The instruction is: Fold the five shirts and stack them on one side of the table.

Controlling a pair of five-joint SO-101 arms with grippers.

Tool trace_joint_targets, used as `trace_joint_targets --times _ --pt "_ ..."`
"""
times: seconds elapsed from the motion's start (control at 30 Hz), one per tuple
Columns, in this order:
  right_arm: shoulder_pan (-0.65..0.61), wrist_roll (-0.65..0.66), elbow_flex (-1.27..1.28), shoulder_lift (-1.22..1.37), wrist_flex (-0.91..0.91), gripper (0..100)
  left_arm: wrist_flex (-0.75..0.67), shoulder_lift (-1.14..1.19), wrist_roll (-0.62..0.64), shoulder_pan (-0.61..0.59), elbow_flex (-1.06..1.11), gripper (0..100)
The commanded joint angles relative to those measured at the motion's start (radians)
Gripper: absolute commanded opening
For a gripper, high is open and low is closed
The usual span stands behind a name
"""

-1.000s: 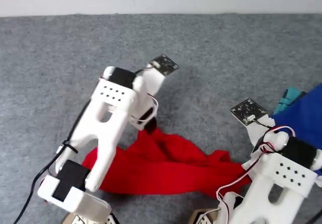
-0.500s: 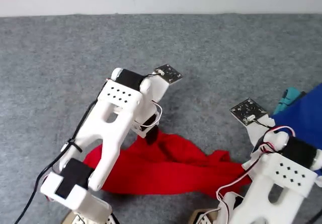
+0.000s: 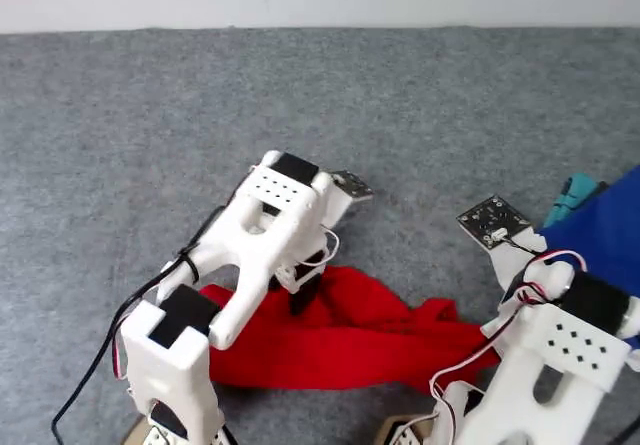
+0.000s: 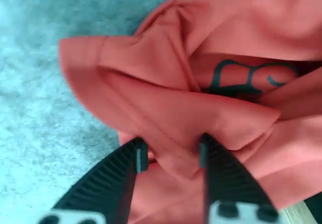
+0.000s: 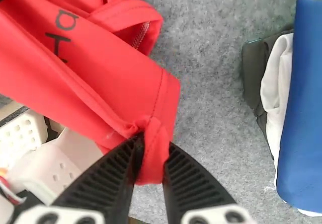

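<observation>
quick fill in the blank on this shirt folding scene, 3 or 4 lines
The right hand pinches and the left hand is closing on the red shirt, which lies on a ___ table.
The top shirt of the pile is ___.
Just under it shows a ___ layer.
The pile lies nearer the ___ hand.
Missing words: grey, blue, white, right.

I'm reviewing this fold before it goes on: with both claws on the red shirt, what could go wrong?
The right claw pinches only a small edge of the red shirt; a pull might slip it free. The left claw is closing on a bunched fold, so creases may get folded in. The blue-topped stack lies close to the right arm; a swing might nudge it.
</observation>
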Motion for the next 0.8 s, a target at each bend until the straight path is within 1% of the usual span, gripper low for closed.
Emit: trace_joint_targets --times 0.0,0.23,0.3,0.4,0.53,0.63,0.77 --pt "0.002 0.006 -0.008 -0.027 0.038 0.9 0.003 -0.006 -0.005 0.034 -0.031 11" --pt "0.002 0.006 -0.008 -0.027 0.038 0.9 0.002 -0.014 -0.006 0.032 -0.036 1" --pt "0.002 0.006 -0.015 -0.027 0.038 0.9 0.011 -0.034 -0.006 0.023 -0.047 1" --pt "0.002 0.006 -0.054 -0.027 0.038 0.9 0.023 -0.124 -0.006 -0.006 -0.081 1" --pt "0.001 0.006 -0.158 -0.027 0.038 0.9 0.04 -0.311 -0.006 -0.075 -0.159 1" --pt "0.001 0.005 -0.241 -0.027 0.038 0.9 0.04 -0.439 -0.006 -0.163 -0.234 1" --pt "0.001 -0.021 -0.308 -0.027 -0.031 0.9 0.038 -0.548 -0.006 -0.279 -0.366 1"
